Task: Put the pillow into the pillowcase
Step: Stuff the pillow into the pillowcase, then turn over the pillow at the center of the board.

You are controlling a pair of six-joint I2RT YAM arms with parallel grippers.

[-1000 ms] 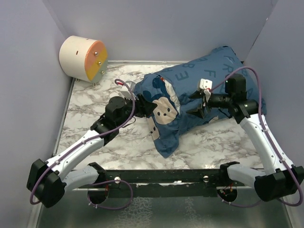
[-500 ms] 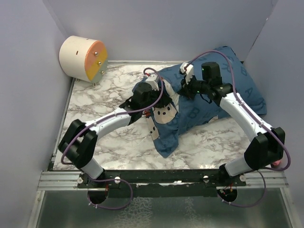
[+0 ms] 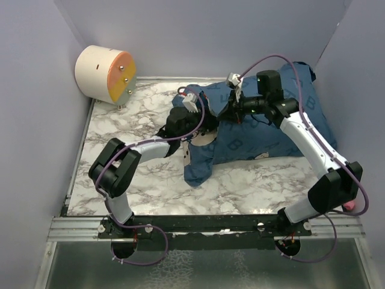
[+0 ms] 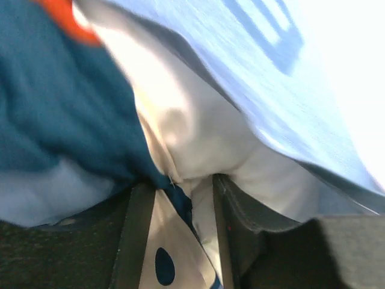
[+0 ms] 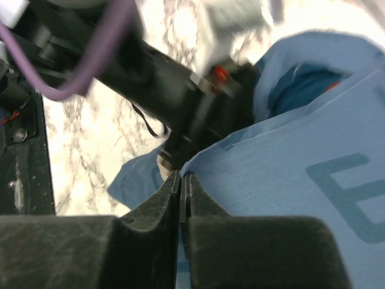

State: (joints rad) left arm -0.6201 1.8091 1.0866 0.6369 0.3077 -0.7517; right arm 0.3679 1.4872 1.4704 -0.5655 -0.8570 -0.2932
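Stuffing the pillow (image 4: 198,138) deeper into the pillowcase (image 3: 264,129), left gripper (image 4: 174,198) clamped on white cloth inside the opening. Pinching the case hem in the right gripper (image 5: 180,180), fingers together; next, probably pulling that hem over the pillow.

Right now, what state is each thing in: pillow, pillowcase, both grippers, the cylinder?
pillow: mostly inside the case, white showing at the opening.
pillowcase: bulging, rumpled, opening facing left.
left gripper: shut on the fabric.
right gripper: shut on the pillowcase edge.
cream cylinder: lying on its side, back-left corner.
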